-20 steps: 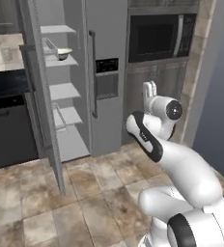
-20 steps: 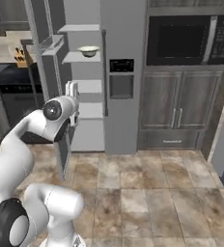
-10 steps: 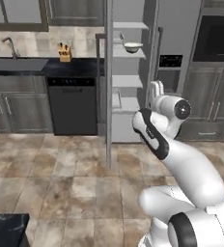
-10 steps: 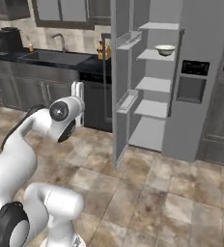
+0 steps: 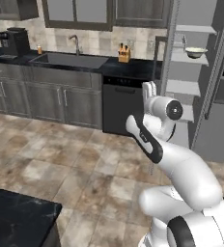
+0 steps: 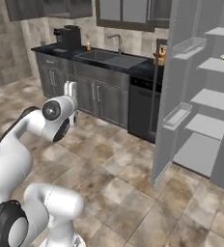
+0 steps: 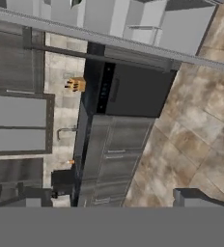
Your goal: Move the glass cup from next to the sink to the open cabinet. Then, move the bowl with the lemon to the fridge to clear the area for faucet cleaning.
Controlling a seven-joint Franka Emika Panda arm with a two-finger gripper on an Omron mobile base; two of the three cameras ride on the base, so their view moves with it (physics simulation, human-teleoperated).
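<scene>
One bowl point(image 5: 195, 51) sits on an upper fridge point(image 5: 196, 87) shelf, hand point(image 5: 149, 89) raised mid-floor, grip state unclear; risk: fridge door point(image 6: 174, 87) stands open, so a base turn could clip it.

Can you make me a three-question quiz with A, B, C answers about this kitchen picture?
1. Where is the bowl?
A. on a fridge shelf
B. in the sink
C. on the floor

2. What colour is the coffee machine on the counter?
A. red
B. black
C. yellow

3. How is the fridge door?
A. shut
B. missing
C. open

Answers:
1 A, the cream bowl sits on an upper white shelf inside the fridge.
2 B, the machine at the counter's far end is black.
3 C, the door stands swung out and the inner shelves show.
</scene>
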